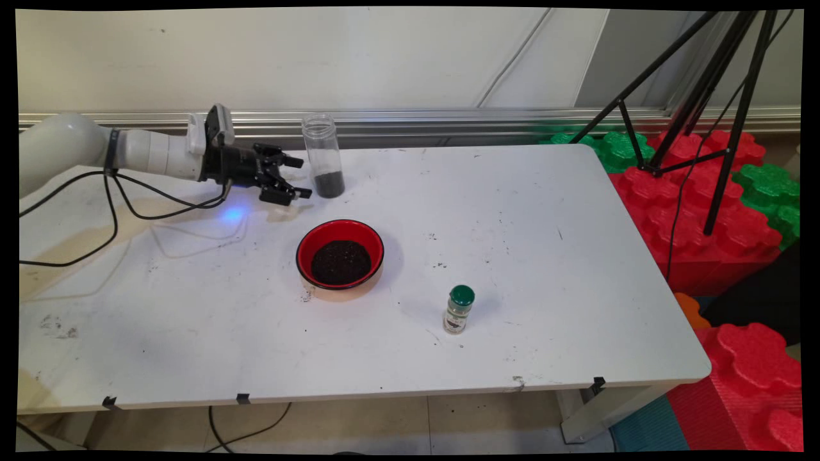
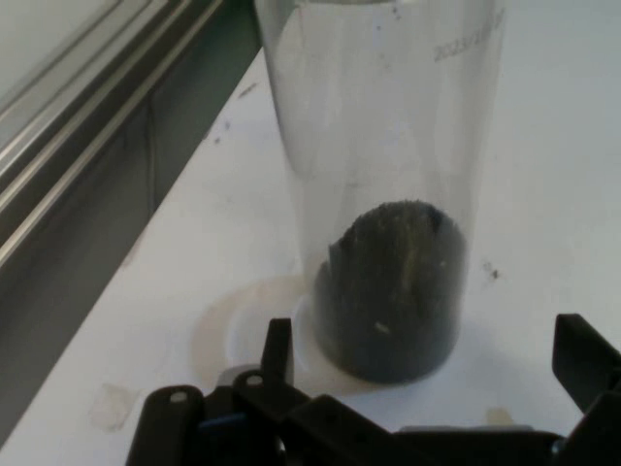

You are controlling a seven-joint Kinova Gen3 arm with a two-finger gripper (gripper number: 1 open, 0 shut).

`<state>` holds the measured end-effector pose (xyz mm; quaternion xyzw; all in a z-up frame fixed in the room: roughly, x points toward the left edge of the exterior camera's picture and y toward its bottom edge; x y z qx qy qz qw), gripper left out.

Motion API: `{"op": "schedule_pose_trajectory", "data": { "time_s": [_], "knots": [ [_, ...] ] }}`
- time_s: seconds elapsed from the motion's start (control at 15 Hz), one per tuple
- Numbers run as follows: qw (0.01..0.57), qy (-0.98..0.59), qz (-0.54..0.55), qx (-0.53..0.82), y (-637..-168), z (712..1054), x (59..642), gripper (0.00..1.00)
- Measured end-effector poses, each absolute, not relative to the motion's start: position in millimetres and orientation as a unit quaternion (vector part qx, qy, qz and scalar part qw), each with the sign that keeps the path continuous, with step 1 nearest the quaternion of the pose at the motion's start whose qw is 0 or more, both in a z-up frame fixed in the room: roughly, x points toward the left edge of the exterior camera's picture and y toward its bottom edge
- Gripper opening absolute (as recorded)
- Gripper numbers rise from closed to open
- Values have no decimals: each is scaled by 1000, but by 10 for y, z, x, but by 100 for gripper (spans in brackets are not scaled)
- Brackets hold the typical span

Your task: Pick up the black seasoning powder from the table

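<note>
The gripper [image 1: 296, 177] is hovering level beside the clear jar [image 1: 323, 155], jaws spread and not touching it. The jar is standing upright on the tabletop [image 1: 512, 211], behind the red bowl [image 1: 340, 254] of dark grains. It looks light, smooth, tippable; its lower body, where dark grains are sitting, seems the steadiest hold.

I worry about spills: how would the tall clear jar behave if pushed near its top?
The clear jar is tall and narrow, so a high push would probably tip it. Its dark grains sit low, which may steady it somewhat. It appears lidless, so tipping would likely spill. The open pincer flanks its base.
</note>
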<state>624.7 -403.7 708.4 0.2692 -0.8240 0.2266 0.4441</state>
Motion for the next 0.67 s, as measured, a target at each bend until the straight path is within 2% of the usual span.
{"op": "schedule_pose_trajectory", "data": {
  "time_s": [0.67],
  "knots": [
    [494,-808,204,248,-4268,6930,6193,100]
  ]
}}
